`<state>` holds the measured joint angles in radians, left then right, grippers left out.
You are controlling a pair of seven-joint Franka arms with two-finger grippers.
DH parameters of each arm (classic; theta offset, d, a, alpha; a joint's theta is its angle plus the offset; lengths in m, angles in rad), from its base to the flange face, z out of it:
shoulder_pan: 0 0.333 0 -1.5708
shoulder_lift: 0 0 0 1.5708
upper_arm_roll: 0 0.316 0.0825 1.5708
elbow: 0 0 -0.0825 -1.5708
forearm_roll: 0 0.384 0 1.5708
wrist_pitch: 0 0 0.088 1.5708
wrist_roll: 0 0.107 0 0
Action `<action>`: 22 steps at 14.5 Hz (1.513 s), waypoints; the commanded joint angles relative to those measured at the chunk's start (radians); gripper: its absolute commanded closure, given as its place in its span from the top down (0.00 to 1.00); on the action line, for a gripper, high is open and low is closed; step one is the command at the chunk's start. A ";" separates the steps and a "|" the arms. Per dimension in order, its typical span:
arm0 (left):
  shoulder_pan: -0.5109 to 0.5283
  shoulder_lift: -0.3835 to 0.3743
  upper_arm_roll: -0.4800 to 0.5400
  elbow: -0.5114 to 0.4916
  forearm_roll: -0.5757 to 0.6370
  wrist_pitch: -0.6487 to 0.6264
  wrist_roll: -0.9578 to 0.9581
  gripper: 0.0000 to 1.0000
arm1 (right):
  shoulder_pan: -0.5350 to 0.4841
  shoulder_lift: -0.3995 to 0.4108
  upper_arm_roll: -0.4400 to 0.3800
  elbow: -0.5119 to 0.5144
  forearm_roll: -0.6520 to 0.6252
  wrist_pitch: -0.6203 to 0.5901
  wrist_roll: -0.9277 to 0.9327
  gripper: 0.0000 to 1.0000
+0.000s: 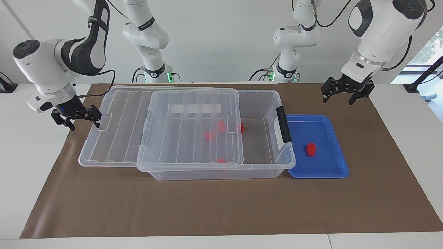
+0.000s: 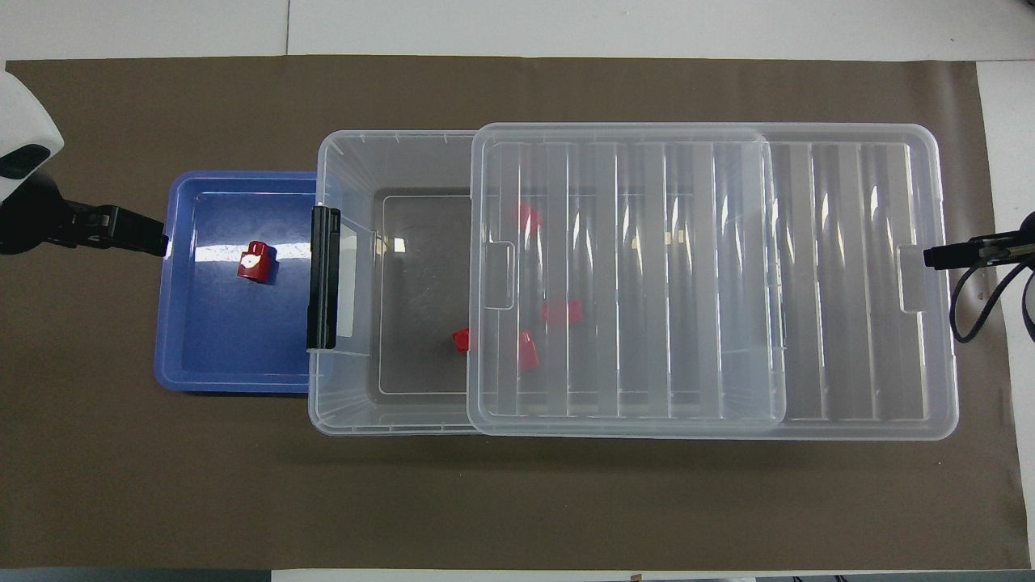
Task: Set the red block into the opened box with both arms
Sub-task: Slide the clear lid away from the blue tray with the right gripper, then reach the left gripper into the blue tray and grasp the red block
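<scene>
Red block (image 1: 310,149) alone in blue tray (image 1: 332,166)

Red block (image 1: 310,149) upright in blue tray (image 1: 332,166), beside box's latch end. Clear box (image 1: 221,173) mid-table; ribbed lid (image 1: 114,138) slid partway off toward right arm's end. Four red blocks (image 1: 207,136) inside.
</scene>
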<state>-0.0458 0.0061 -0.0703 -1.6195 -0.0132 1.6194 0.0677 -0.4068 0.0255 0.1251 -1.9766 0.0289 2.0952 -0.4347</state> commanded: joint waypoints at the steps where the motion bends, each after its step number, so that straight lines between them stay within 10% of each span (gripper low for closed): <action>1: 0.004 -0.031 0.001 -0.031 -0.014 0.004 0.003 1.00 | -0.038 0.019 0.010 0.025 -0.023 -0.009 -0.048 1.00; 11: 0.001 -0.061 -0.003 -0.258 -0.014 0.310 0.011 1.00 | -0.072 0.021 0.010 0.028 -0.024 0.005 -0.104 1.00; 16: -0.008 0.043 -0.003 -0.404 -0.014 0.558 0.030 1.00 | -0.078 0.021 0.010 0.030 -0.024 0.005 -0.124 1.00; 22: 0.003 0.144 -0.003 -0.514 -0.014 0.790 0.138 1.00 | 0.026 0.008 0.014 0.224 -0.024 -0.254 -0.038 1.00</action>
<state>-0.0461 0.1441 -0.0767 -2.0924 -0.0133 2.3463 0.1651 -0.4246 0.0340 0.1327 -1.8448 0.0152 1.9522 -0.5194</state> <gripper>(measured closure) 0.000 0.000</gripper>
